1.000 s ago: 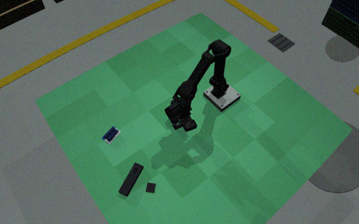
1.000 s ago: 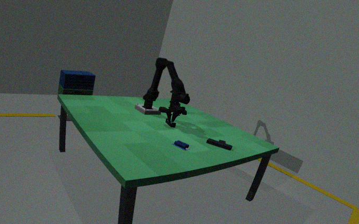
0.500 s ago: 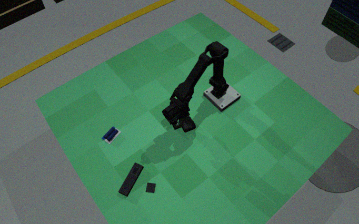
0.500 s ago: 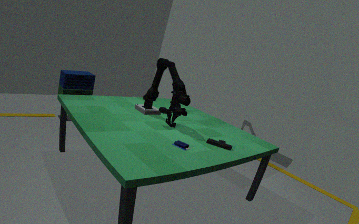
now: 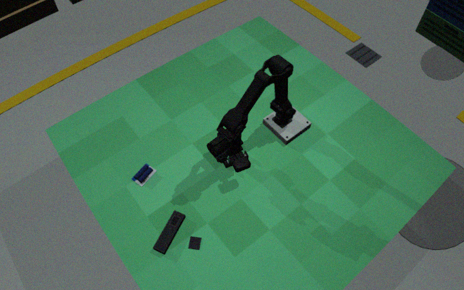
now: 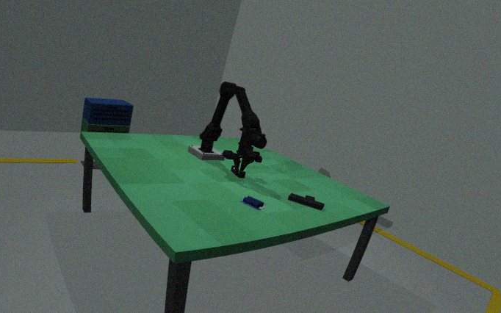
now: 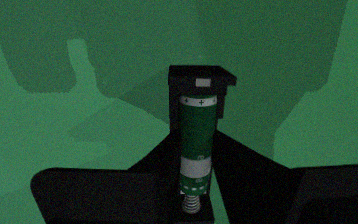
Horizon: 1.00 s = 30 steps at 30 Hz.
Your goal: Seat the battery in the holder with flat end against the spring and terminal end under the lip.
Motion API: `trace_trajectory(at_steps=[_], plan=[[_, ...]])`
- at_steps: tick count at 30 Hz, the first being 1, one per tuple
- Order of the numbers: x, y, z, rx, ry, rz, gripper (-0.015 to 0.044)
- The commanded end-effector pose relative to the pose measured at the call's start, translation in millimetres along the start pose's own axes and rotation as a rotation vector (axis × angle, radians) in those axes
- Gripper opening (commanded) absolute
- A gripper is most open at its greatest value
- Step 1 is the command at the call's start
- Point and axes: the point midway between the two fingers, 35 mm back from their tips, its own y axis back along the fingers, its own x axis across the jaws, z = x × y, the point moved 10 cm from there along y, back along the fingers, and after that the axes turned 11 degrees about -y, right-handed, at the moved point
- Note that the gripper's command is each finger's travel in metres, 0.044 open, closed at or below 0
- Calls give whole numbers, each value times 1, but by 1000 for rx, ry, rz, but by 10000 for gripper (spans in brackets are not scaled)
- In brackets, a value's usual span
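The battery, green with white bands, lies lengthwise in the black holder in the wrist view. Its flat end meets the spring at the bottom of that view. Its plus end is at the lip, and the terminal nub is hidden there. Whether the battery is fully down and level is not clear. My gripper is shut on the battery, with a dark finger on each side. The arm hides most of the holder in the top view. I cannot tell whether the holder touches the table.
A blue two-cell object with a white edge lies on the green table. A long black remote-like object lies near it, beside a small dark square. The arm's pale base plate stands behind the gripper.
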Motion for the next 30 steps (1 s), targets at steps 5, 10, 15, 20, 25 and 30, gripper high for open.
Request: trace_trajectory(at_steps=[5,10,15,20,25,30], plan=[[1,0,1,-2,3,0,61],[1,0,1,-2,3,0,114],[1,2,1,-2,3,0,163],[0,11,1,0,1,0,163],[0,15,0,1,0,0,163],[0,35,1,2,0,-1,268]])
